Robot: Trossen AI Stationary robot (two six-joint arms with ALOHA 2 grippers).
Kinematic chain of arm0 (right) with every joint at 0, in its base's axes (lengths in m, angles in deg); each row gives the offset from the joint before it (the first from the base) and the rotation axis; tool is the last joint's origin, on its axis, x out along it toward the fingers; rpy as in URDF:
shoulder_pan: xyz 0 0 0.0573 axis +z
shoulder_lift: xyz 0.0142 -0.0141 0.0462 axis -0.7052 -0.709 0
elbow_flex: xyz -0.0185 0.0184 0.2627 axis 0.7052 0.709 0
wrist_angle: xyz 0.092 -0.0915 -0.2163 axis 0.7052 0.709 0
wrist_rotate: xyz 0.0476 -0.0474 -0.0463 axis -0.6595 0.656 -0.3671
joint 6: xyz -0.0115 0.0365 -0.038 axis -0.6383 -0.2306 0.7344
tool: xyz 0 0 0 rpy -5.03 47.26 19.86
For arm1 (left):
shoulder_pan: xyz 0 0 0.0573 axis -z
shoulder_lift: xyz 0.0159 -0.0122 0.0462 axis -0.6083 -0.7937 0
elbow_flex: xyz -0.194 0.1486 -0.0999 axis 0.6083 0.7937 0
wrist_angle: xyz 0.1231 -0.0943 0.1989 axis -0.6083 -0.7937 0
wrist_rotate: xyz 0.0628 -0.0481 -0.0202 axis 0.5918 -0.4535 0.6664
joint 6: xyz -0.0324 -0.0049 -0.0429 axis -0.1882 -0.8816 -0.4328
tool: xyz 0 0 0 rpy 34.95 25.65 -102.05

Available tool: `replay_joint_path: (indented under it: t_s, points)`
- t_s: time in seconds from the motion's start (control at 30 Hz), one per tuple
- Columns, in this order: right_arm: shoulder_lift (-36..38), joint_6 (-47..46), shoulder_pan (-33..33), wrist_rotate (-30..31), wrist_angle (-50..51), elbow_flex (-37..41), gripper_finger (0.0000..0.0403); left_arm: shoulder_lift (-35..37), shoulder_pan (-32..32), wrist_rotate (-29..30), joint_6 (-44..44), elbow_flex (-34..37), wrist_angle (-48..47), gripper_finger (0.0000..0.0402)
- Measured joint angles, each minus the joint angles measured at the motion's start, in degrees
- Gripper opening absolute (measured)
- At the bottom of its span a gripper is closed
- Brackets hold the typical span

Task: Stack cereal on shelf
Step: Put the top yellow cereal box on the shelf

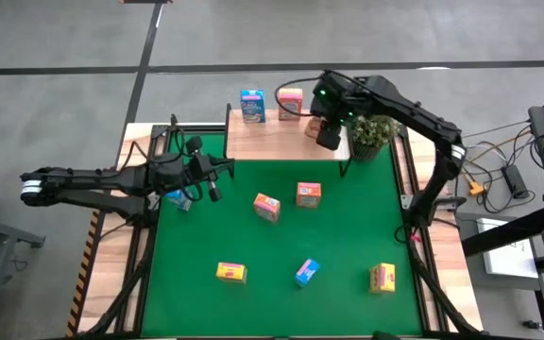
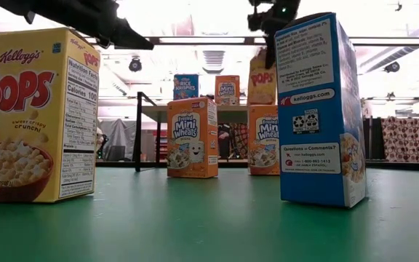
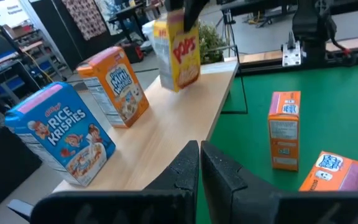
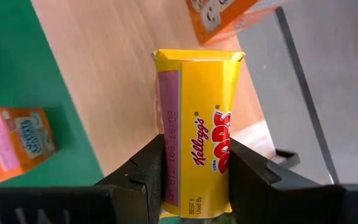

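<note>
Right wrist view showed the right gripper (image 4: 194,180) pinching a yellow Corn Pops box (image 4: 197,124) above the shelf (image 4: 117,74); a tilted release could topple it onto the neighbouring orange Mini-Wheats box (image 4: 229,15).

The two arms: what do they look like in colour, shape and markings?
Both arms are dark, slim and jointed. The left arm has a white band at its outer end and thin black cables near its hand. The right arm shows a small green light near its hand. The fingers are black and blocky.
</note>
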Motion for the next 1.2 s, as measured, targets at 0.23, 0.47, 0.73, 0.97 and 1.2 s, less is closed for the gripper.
replay_joint_path:
  t_s: [0.23, 0.47, 0.73, 0.97, 1.2]
  points:
    - [-5.0, 0.8, -1.0, -0.2, 0.6, -4.7, 0.0155, 0.9, 0.0, 0.0, 0.0, 0.0, -0.5, 0.0]
    - [-7.1, 0.2, -1.0, 0.1, 1.2, -6.1, 0.0199, 0.8, 0.0, 0.0, 0.0, 0.0, -0.8, 0.0]
    - [-6.7, -1.1, -1.0, 0.1, 1.3, -7.0, 0.0212, 0.8, 0.0, 0.0, -0.4, 0.0, -0.8, 0.0]
    - [-5.8, -4.2, -0.9, 0.1, 1.0, -11.6, 0.021, 0.7, 0.0, 0.0, -0.4, 0.0, -0.9, 0.0]
    - [-5.6, -6.5, 0.1, -2.2, 1.3, -14.4, 0.0194, 0.7, 0.0, 0.0, -0.9, 0.0, -1.6, 0.0]
